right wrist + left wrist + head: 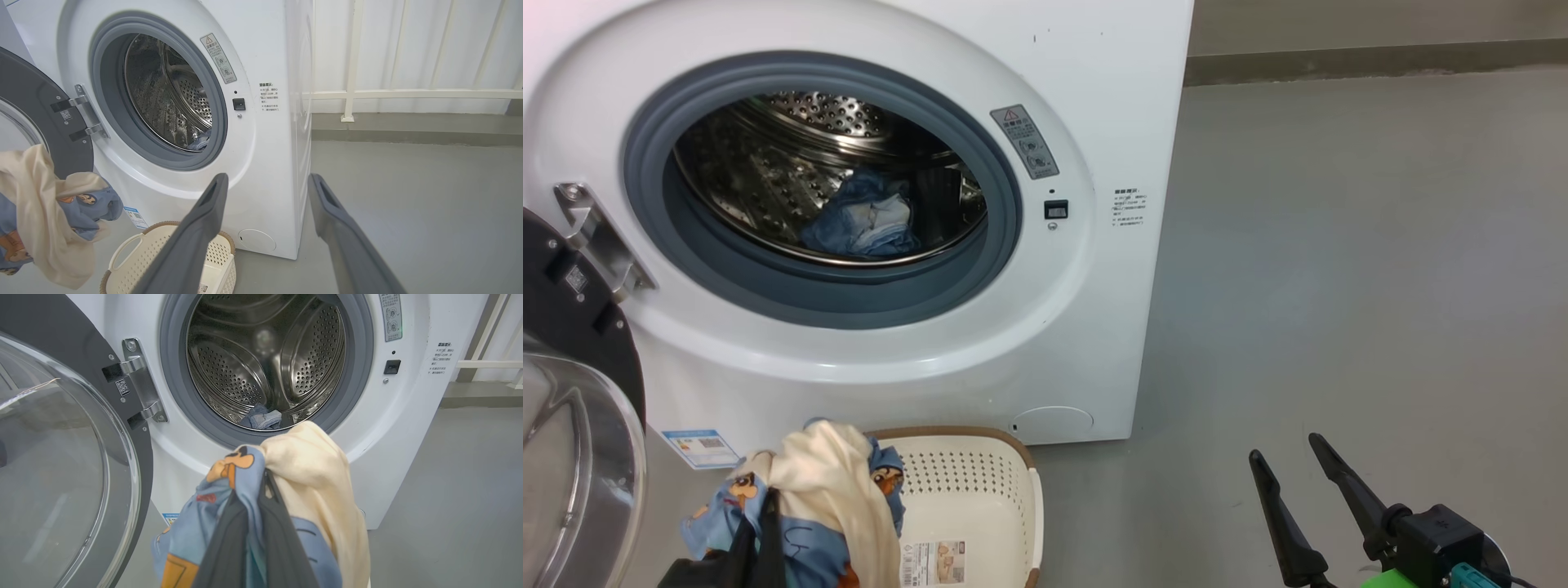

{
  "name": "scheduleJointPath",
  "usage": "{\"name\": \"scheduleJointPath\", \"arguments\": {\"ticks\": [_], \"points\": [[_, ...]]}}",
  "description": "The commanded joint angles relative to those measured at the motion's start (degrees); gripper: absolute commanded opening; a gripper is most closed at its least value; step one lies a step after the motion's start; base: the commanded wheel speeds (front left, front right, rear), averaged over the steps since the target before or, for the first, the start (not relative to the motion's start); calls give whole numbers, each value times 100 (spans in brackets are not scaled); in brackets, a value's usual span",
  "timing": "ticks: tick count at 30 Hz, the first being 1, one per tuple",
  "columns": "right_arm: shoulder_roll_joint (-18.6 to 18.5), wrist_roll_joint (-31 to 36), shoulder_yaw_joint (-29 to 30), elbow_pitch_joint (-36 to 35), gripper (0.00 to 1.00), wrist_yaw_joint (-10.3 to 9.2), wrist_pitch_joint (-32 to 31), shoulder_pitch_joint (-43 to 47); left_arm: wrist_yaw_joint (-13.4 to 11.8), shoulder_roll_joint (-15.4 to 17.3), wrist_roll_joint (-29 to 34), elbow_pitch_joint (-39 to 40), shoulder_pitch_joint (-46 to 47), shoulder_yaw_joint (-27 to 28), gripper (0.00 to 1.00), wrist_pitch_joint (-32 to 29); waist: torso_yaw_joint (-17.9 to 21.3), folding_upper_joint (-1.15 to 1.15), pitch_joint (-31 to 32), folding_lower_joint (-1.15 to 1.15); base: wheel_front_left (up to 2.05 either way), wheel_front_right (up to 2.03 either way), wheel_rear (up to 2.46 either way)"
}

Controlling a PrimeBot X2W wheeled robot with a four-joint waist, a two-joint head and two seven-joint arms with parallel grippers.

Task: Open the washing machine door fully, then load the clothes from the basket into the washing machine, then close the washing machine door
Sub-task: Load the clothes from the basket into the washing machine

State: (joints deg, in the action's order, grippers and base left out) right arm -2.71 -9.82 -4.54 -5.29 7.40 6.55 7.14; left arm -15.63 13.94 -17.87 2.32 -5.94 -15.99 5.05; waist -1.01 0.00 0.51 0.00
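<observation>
Closed tight on a bundle of clothes (pixel 314 473), the left gripper (pixel 261 486) has its two dark fingers pinched into the fabric. Cream cloth drapes over the right side, and light-blue cloth with orange-brown patches hangs on the left. This bundle hangs in front of the washing machine (pixel 1094 82), below the round opening and over the left end of the basket (pixel 1005 490); the right wrist view shows it lifted clear of the basket. The basket stands on the floor (pixel 1339 245) right against the foot of the machine's front, brown rim up, with a label (pixel 935 562) showing inside it. A second bundle (pixel 866 220), blue and pale, lies at the bottom of the steel drum (pixel 768 163), just behind the grey-blue gasket (pixel 1005 212). The door (pixel 572 327) is swung wide to the left on its metal hinge (pixel 596 237), its bulging glass bowl near the left gripper. A blue sticker (pixel 698 447) sits low on the machine's front, beside the held bundle. The right gripper (pixel 1284 445) hovers well off to the right of the machine over the floor, its fingers spread apart and gripping nothing. A white railing (pixel 408 94) runs along the wall behind.
</observation>
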Motion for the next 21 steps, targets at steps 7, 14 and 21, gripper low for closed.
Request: {"name": "scheduleJointPath", "arguments": {"ticks": [7,14,21], "points": [[-17,-24,-135,-254,100,9,1,-133,32,45,-132,-49,423,194,0,92,19,0,-227,0,0,0,0],[-17,-16,-207,-344,100,9,18,-360,280,-76,-306,-745,1203,220,0,310,154,0,-736,0,0,0,0],[-17,-29,-245,-377,100,9,96,-723,502,-197,-503,-1620,2310,372,0,570,364,0,-1424,0,0,0,0]]}}
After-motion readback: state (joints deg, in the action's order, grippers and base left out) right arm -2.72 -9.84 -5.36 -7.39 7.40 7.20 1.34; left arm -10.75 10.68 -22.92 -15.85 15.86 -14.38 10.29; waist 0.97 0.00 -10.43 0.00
